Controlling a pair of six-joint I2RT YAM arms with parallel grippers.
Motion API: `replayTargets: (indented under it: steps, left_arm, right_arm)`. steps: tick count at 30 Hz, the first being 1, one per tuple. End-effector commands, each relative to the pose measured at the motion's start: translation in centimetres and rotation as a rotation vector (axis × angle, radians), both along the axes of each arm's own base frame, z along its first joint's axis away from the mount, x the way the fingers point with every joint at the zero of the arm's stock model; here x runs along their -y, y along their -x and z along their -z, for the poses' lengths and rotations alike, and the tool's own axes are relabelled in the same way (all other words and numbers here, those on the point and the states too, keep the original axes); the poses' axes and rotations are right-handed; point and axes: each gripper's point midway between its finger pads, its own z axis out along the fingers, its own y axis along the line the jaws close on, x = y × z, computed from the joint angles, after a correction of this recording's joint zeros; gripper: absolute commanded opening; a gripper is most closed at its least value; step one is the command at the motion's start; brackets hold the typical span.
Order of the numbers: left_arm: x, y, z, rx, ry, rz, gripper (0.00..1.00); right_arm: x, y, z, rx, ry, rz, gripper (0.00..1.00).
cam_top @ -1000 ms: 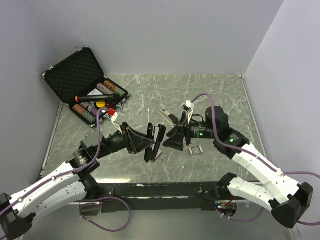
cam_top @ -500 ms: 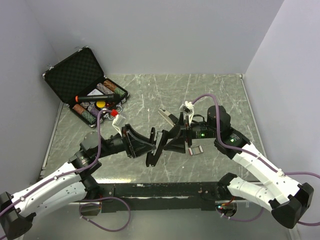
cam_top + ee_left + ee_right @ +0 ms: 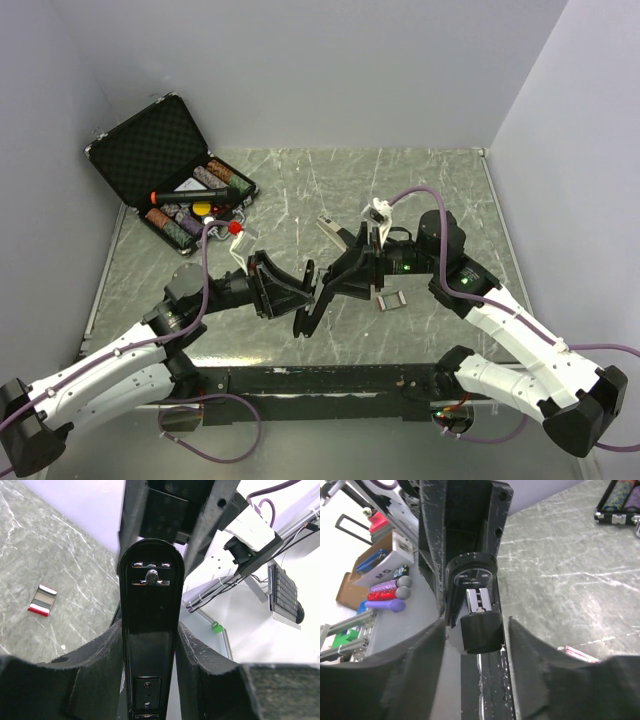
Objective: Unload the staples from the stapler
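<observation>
The black stapler [image 3: 303, 316] is held off the table between the two arms. My left gripper [image 3: 298, 290] is shut on its body; in the left wrist view the stapler [image 3: 150, 605] fills the gap between my fingers [image 3: 95, 660]. My right gripper [image 3: 324, 284] is open, its fingers on either side of the stapler's upper end. In the right wrist view a black knob with a silver tab [image 3: 480, 627] sits between the right fingers [image 3: 427, 650] with a small gap on each side. No loose staples show clearly.
A small silver and red piece [image 3: 390, 300] lies on the marble table right of the grippers; it also shows in the left wrist view [image 3: 42, 600]. Another silver-dark piece [image 3: 333, 231] lies behind them. An open black case of poker chips [image 3: 190, 205] stands at the back left.
My left gripper has carried the stapler slightly toward the front and tilted it. My right gripper has closed in around the stapler's upper end.
</observation>
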Motion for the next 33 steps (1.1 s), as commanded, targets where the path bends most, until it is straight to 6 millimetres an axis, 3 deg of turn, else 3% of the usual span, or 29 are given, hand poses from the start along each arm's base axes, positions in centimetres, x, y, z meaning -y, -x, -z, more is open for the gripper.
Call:
replayTargets:
  steps: [1, 6, 16, 33]
  left_arm:
    - [-0.5, 1.0, -3.9, 0.098, 0.116, 0.024, 0.01]
    - [-0.3, 0.9, -3.7, 0.094, 0.105, 0.026, 0.01]
    - [0.9, 0.9, -2.6, 0.064, 0.080, 0.089, 0.01]
    - [1.6, 1.5, -2.5, 0.095, 0.051, 0.143, 0.01]
  right_arm:
    - [0.0, 0.7, -2.8, 0.087, -0.080, -0.038, 0.47]
    - [-0.3, 0.9, -3.0, 0.072, -0.101, -0.049, 0.00]
    - [-2.3, 2.1, -5.4, 0.087, -0.179, -0.131, 0.00]
    - [-6.2, 4.1, -6.3, 0.050, -0.190, -0.293, 0.00]
